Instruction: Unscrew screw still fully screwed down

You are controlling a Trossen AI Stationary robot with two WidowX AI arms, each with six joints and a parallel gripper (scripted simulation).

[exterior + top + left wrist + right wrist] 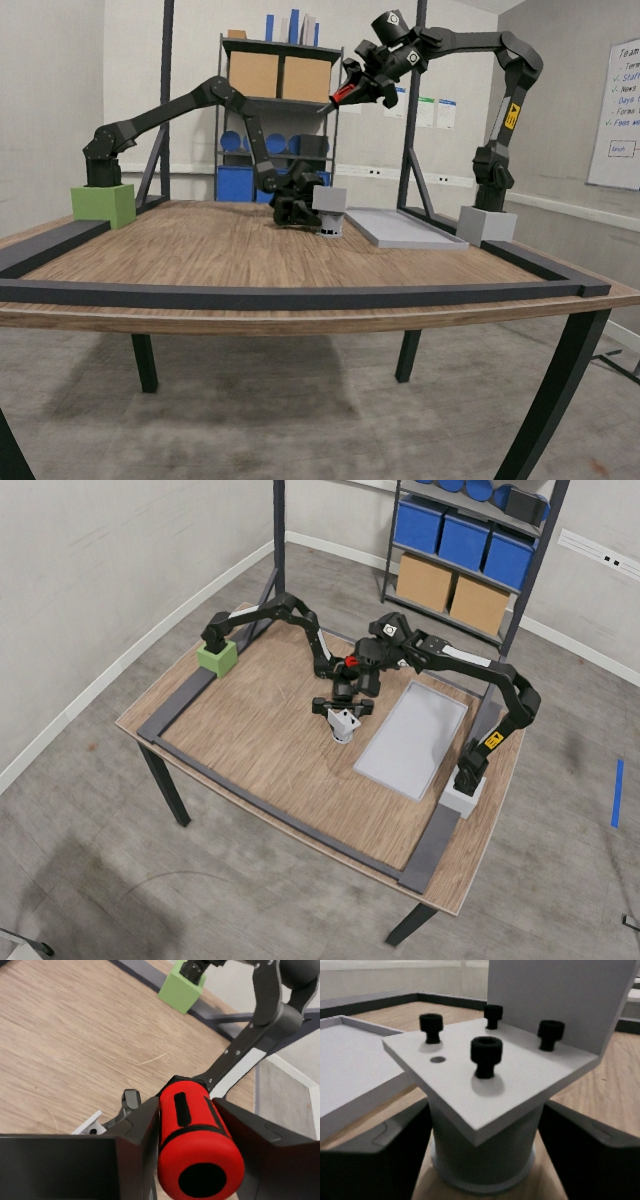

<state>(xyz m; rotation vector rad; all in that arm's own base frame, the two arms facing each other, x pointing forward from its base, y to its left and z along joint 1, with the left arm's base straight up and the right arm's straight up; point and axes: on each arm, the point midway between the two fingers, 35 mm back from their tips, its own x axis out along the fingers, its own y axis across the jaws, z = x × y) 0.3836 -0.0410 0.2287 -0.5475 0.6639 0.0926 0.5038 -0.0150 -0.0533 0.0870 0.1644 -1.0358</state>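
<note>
The grey joint module (342, 737) (330, 225) (482, 1155) stands upright on the table, with the white L-shaped bracket (338, 721) (329, 198) (89, 1124) (565, 995) on top. Four black screws stand in the bracket plate, among them a front screw (486, 1052) and a left one (431, 1024); some shank shows under each head. One small hole (437, 1059) is empty. My right gripper (484, 1103) is shut on the module body from both sides. My left gripper (347, 90) (185, 1104) is shut on the red screwdriver (352, 661) and holds it high and tilted, its tip clear of the screws.
A shallow grey tray (413, 733) (408, 227) (355, 1070) lies beside the module, towards the left arm's white base block (460, 800) (485, 227). The right arm's green base block (217, 658) (103, 204) is across the table (248, 728). The left wrist hangs above the right arm's forearm.
</note>
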